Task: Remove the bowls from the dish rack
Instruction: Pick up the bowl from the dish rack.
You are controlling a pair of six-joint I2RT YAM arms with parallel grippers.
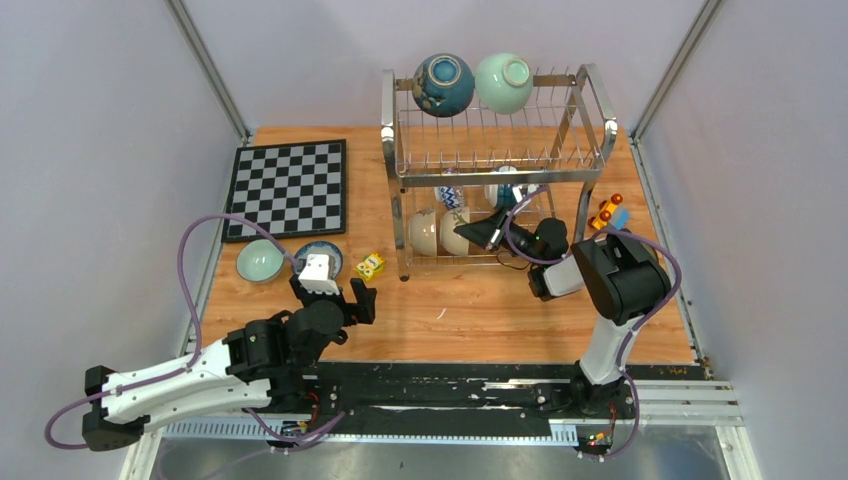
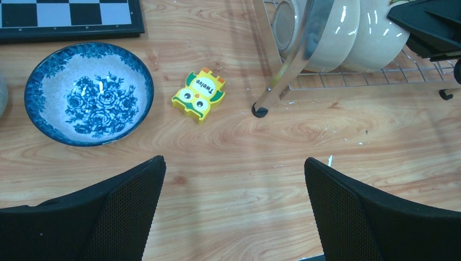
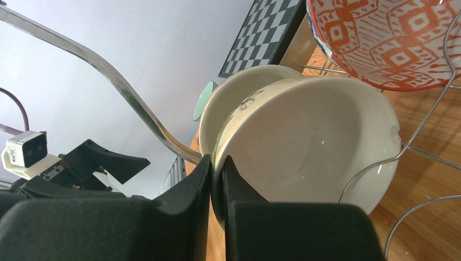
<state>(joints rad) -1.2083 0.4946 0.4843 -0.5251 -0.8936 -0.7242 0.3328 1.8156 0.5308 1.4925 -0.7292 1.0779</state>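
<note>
The dish rack (image 1: 500,176) stands at the back of the table. A dark blue bowl (image 1: 443,84) and a mint green bowl (image 1: 503,82) sit on its upper tier. On the lower tier, two cream bowls stand on edge. My right gripper (image 1: 482,232) (image 3: 217,163) is shut on the rim of the nearer cream bowl (image 3: 310,152) (image 1: 457,232). A red-patterned bowl (image 3: 391,38) hangs close behind it. My left gripper (image 1: 333,295) (image 2: 234,168) hovers open over bare wood. Nearby on the table rest a blue-patterned bowl (image 2: 88,93) and a pale green bowl (image 1: 259,262).
A chessboard (image 1: 289,187) lies at the back left. A yellow owl block (image 2: 198,95) sits between the blue-patterned bowl and the rack's front left leg (image 2: 260,111). A toy car (image 1: 606,212) is right of the rack.
</note>
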